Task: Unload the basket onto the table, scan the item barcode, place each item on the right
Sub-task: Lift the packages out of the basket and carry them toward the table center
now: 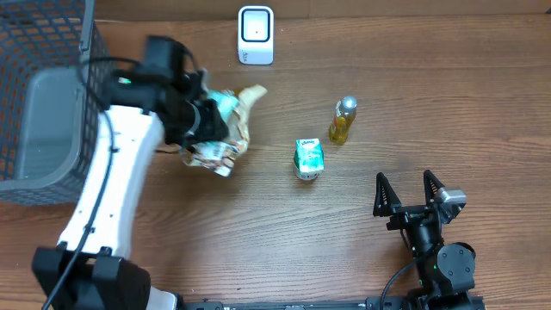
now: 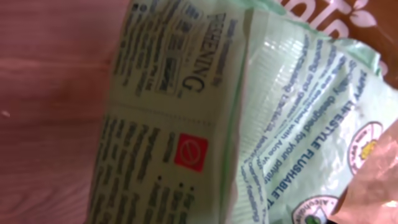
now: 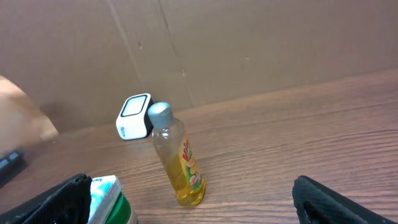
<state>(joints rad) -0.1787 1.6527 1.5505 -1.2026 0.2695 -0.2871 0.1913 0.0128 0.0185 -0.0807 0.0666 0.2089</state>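
Looks like you're at a mock shop checkout set up on a lab bench. Plain wood table point(image 1: 258, 232) with cardboard point(image 3: 249, 43) behind it, a scanner point(image 1: 256, 34), a plastic basket point(image 1: 43, 43), plus loose groceries: wipes pack point(image 1: 225, 129), bottle point(image 1: 343, 120), carton point(image 1: 308, 158).

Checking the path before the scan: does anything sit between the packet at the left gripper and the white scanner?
Nothing visible does. Only bare table separates the packet, held by the left gripper, from the scanner; the small carton and the bottle stand clear, further right.
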